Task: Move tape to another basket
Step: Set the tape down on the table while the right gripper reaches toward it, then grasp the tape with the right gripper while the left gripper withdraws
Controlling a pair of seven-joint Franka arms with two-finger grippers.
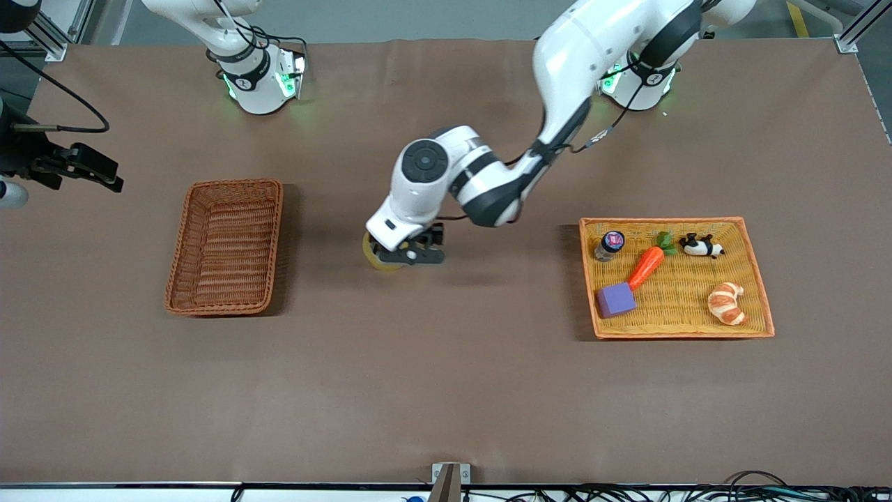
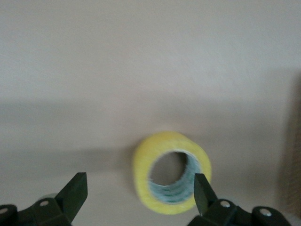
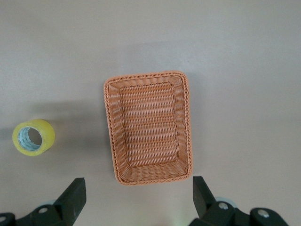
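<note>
The tape (image 1: 375, 259), a yellowish roll with a wide centre hole, rests on the brown table between the two baskets. It also shows in the left wrist view (image 2: 160, 160) and the right wrist view (image 3: 34, 137). My left gripper (image 1: 411, 252) hangs well above it, open (image 2: 139, 190), with nothing held. The reddish-brown wicker basket (image 1: 226, 245) stands empty toward the right arm's end (image 3: 149, 127). My right gripper (image 3: 136, 197) is open and empty, high beside that basket.
A wide yellow-orange wicker tray (image 1: 679, 328) toward the left arm's end holds a carrot toy (image 1: 646, 267), a purple block (image 1: 616, 300), a croissant toy (image 1: 726, 304), a small jar (image 1: 610, 245) and a black-and-white toy (image 1: 700, 245).
</note>
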